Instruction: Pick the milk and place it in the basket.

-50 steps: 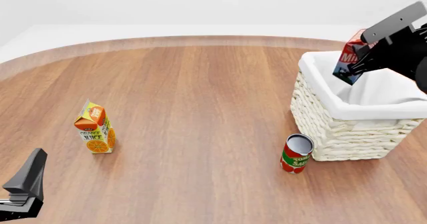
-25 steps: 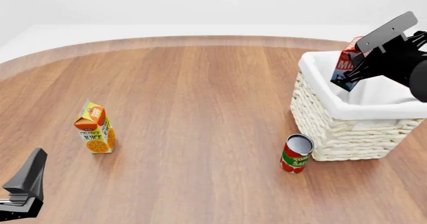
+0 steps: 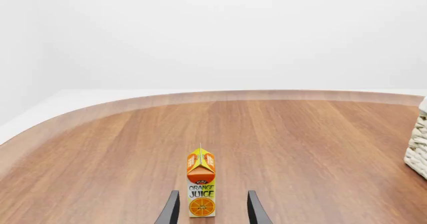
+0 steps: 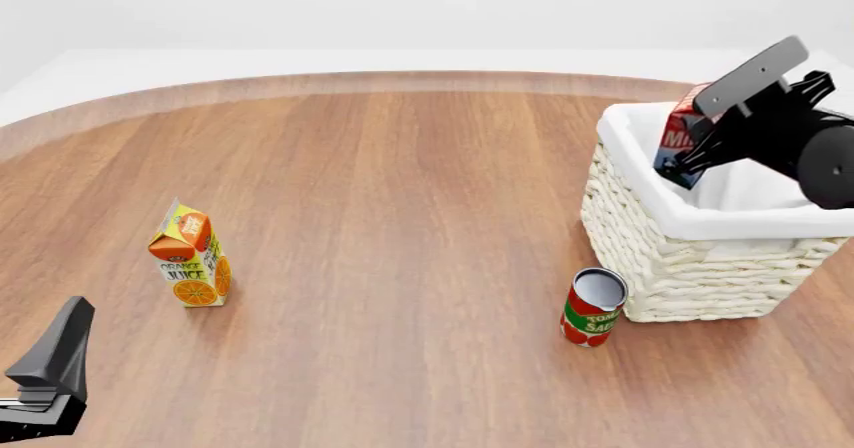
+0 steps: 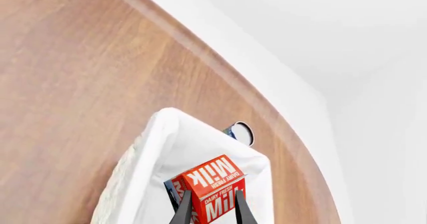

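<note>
The milk [image 4: 678, 130] is a red carton with white lettering. My right gripper [image 4: 697, 140] is shut on it and holds it tilted over the opening of the cream wicker basket [image 4: 654, 248], near its far left corner. In the right wrist view the milk [image 5: 212, 186] sits between my fingers [image 5: 182, 210], above the basket's white cloth lining [image 5: 167, 144]. My left gripper [image 4: 47, 373] is at the near left edge of the table, open and empty. In its wrist view the left gripper [image 3: 212, 204] points at the juice carton.
An orange juice carton [image 4: 191, 256] stands at the left of the table, and also shows in the left wrist view [image 3: 201, 186]. A red tomato-sauce can [image 4: 594, 308] stands against the basket's near left corner. The basket's edge [image 3: 417, 144] shows in the left wrist view.
My right gripper has moved a little to the left with the milk, staying over the basket's opening. The left arm has not moved.
</note>
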Robot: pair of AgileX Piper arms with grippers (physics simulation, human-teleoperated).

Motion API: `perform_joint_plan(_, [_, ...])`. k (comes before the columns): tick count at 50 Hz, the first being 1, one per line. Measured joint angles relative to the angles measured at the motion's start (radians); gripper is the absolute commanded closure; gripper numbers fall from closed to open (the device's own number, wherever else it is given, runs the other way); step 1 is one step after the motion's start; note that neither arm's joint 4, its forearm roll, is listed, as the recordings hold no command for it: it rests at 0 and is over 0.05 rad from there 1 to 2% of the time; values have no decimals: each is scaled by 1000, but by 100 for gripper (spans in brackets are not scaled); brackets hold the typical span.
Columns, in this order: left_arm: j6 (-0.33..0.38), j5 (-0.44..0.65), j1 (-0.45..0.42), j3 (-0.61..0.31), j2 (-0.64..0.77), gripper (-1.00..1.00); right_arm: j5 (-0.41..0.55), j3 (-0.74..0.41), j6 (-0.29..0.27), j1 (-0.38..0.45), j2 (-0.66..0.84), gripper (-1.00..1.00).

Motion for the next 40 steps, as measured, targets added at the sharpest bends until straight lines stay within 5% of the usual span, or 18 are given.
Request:
perform_joint_plan(37, [0, 0, 0, 0, 0, -100, -27, 11, -34, -17, 32, 100])
perform_joint_plan(38, [0, 0, 0, 0, 0, -100, -27, 11, -35, -18, 32, -100])
perform_joint_plan(40, [0, 0, 0, 0, 0, -100, -28, 7, -35, -19, 30, -100])
